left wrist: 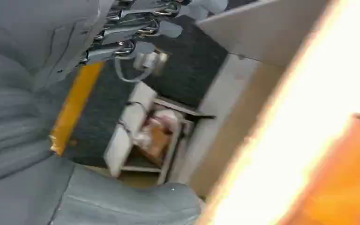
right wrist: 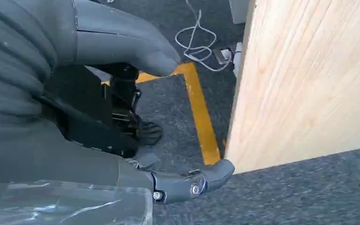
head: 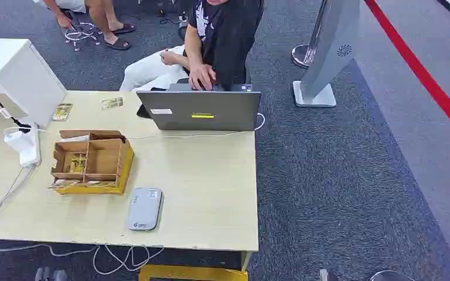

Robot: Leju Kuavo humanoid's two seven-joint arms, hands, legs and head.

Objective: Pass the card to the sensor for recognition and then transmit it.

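Note:
A cardboard tray (head: 94, 161) on a yellow base stands on the left half of the wooden table (head: 211, 187), with cards (head: 76, 163) in its compartments. Two loose cards (head: 62, 111) (head: 112, 103) lie farther back. The grey flat sensor (head: 145, 208) rests near the table's front edge, just right of the tray. My left hand (left wrist: 98, 42) hangs below the table with its fingers (left wrist: 140, 28) stretched out and nothing in them. My right hand (right wrist: 75, 84) hangs beside the table's edge (right wrist: 243, 93), with its thumb (right wrist: 131, 47) and fingers (right wrist: 201, 180) apart and nothing between them.
A grey laptop (head: 202, 110) stands at the table's back edge, and a person (head: 222, 35) sits behind it typing. A white box (head: 17, 70) and a power strip (head: 26, 143) with cables occupy the left. Yellow floor tape (head: 187, 273) runs under the front edge. A sign stand (head: 328, 52) stands at the right.

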